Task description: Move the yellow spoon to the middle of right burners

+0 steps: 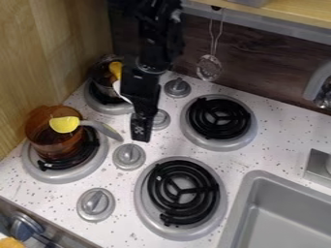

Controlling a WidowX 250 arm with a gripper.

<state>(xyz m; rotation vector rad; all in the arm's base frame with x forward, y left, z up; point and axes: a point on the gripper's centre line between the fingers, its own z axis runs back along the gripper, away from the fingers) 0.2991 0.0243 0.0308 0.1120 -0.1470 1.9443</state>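
The black gripper (pixel 140 134) hangs over the middle of the stove, between the left and right burners, close to the knobs. To its left, a yellow spoon (pixel 65 124) with a grey handle lies across the top of a brown see-through pot (pixel 54 141). The handle points right, its end a short way from the gripper. On the right side are the back right burner (pixel 218 117) and the front right burner (pixel 183 193), both with black coils and nothing on them.
A pot (pixel 103 82) holding another yellow item (pixel 115 69) stands on the back left burner. Several grey knobs (pixel 129 156) rise between the burners. A sink (pixel 284 213) and faucet (pixel 317 82) are at right; a strainer (pixel 209 68) hangs behind.
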